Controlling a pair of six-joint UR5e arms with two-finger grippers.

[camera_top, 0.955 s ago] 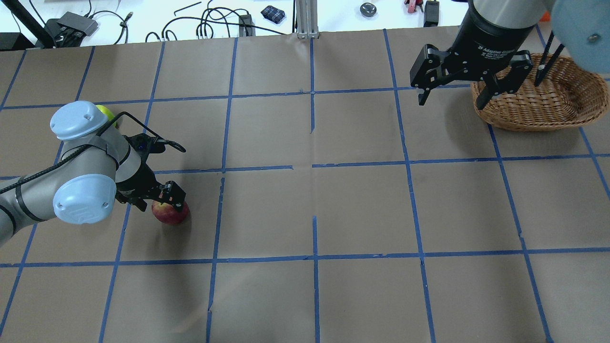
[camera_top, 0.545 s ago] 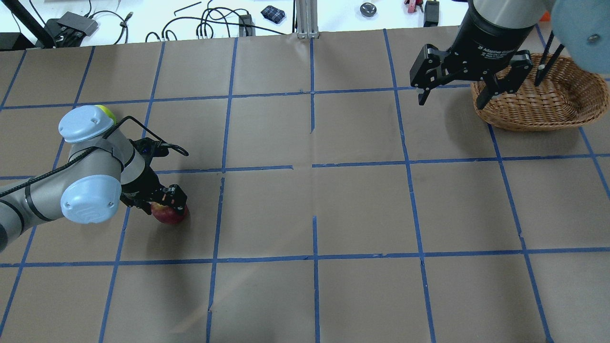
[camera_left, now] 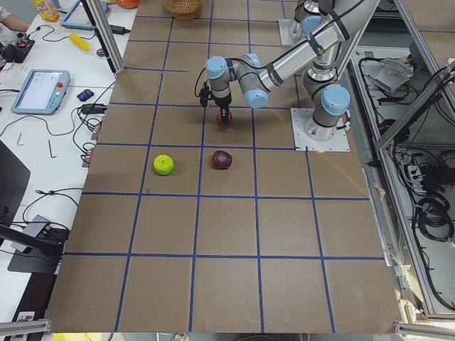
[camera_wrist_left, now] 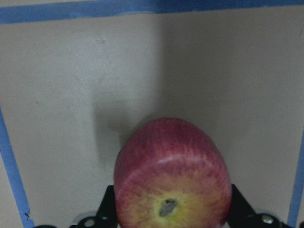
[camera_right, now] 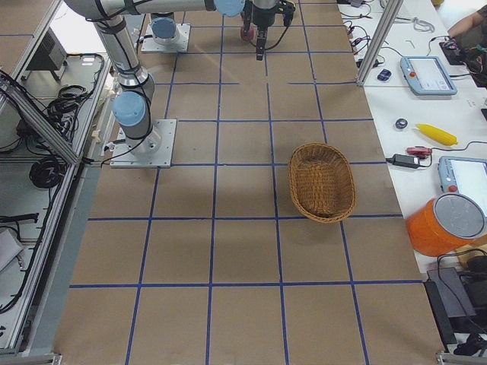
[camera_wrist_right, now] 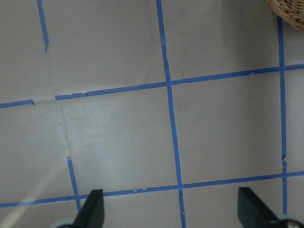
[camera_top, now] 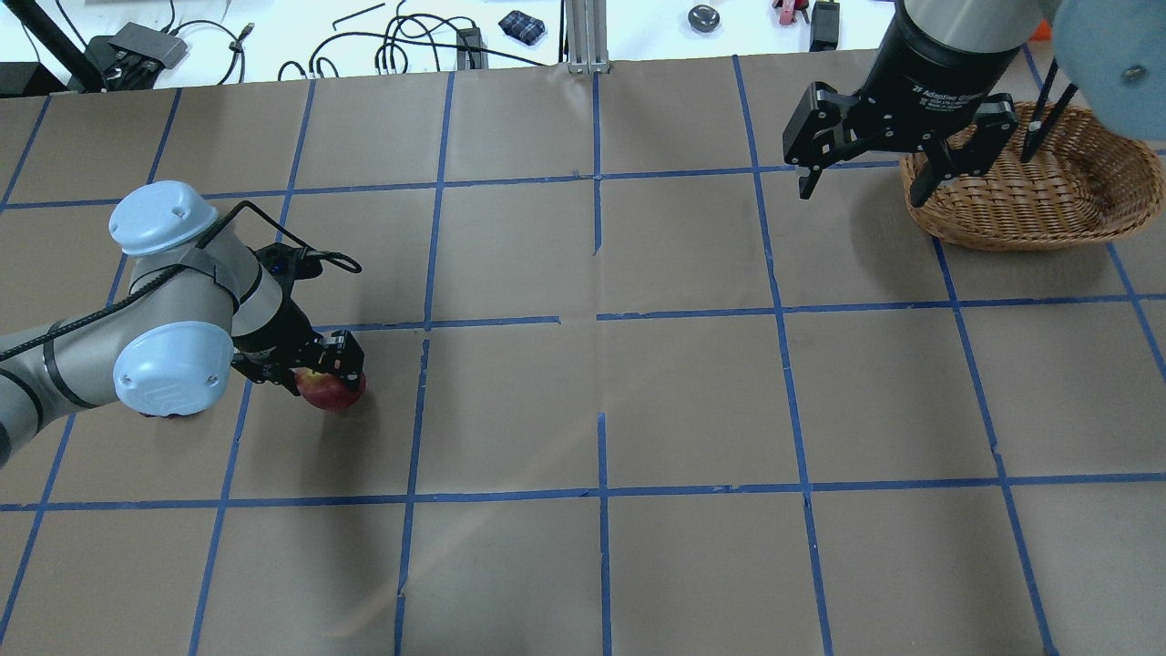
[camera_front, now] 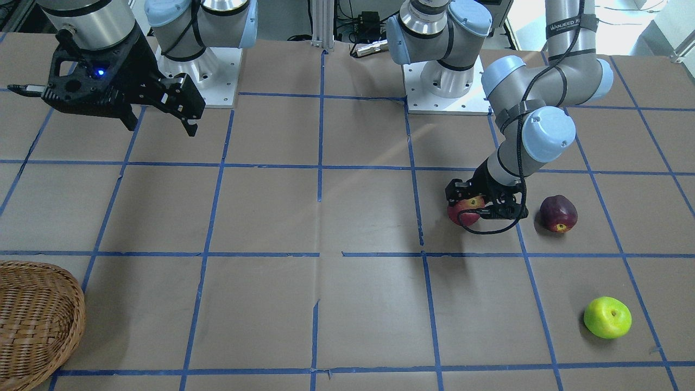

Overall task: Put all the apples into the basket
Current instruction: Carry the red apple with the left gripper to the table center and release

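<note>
Front-facing view: the left gripper (camera_front: 475, 207) pinches the red apple (camera_front: 462, 215), with the maroon apple (camera_front: 558, 213) and the green apple (camera_front: 607, 317) on its outer side. The wicker basket (camera_front: 32, 320) lies the opposite way, well apart across the table.

Overhead: the right gripper (camera_top: 861, 196), spread and empty, hangs near the basket's rim — far nearer it than the left.

Left wrist view: the apple sits between the jaws, stem end toward the camera — probably just clear of the paper.

I see L gripper (camera_front: 473, 208) clamped on red apple (camera_front: 461, 218), maroon apple (camera_front: 558, 213) near it, green apple (camera_front: 607, 317) farther off. R gripper (camera_front: 160, 125) spread wide, near basket (camera_front: 51, 326).
</note>
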